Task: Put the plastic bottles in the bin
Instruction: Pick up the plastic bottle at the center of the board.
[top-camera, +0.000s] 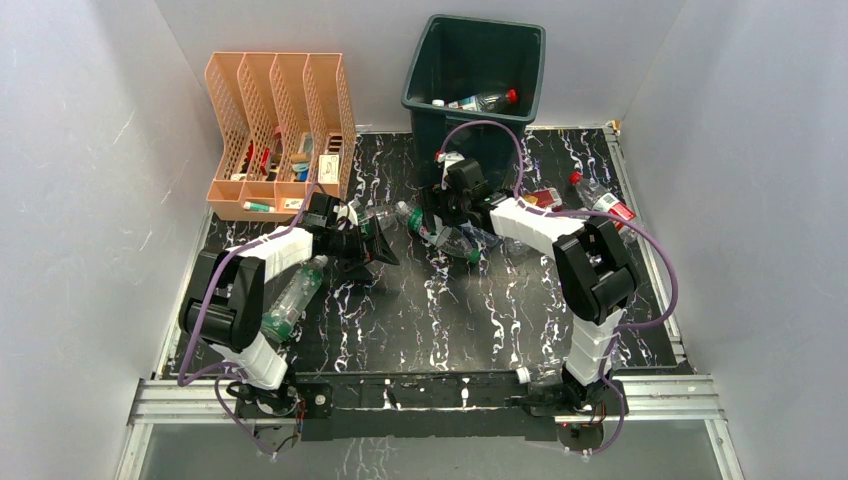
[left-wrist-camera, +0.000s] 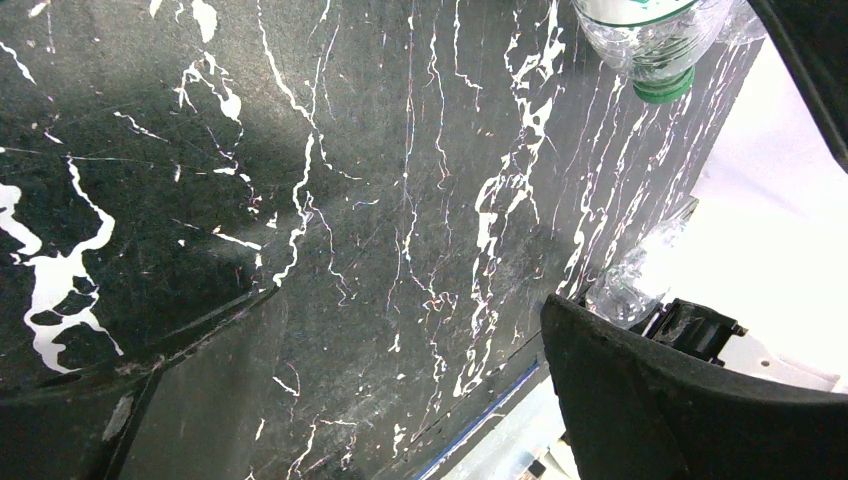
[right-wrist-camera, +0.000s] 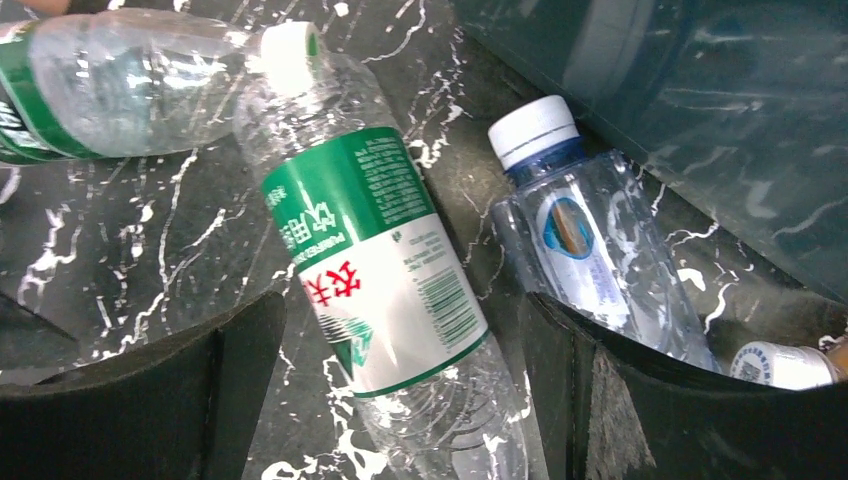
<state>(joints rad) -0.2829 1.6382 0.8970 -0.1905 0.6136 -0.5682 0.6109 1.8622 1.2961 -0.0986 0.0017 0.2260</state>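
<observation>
The dark green bin (top-camera: 430, 70) stands at the back and holds a red-capped bottle (top-camera: 487, 100). My right gripper (right-wrist-camera: 400, 320) is open and straddles a lying clear bottle with a green and white label (right-wrist-camera: 375, 260), its fingers apart from it. Beside it lie a white-capped bottle with a blue label (right-wrist-camera: 590, 240) and another green-labelled bottle (right-wrist-camera: 100, 90). My left gripper (left-wrist-camera: 415, 300) is open over bare marble, with a green-capped bottle (left-wrist-camera: 655, 50) ahead of it. More bottles lie at the left (top-camera: 295, 295) and the right (top-camera: 603, 200).
A peach slotted file organizer (top-camera: 280, 130) with small items stands at the back left. The bin's wall (right-wrist-camera: 700, 120) is close to the right gripper. A clear bottle (top-camera: 535, 375) lies by the right arm's base. Grey walls enclose the black marble table (top-camera: 450, 320).
</observation>
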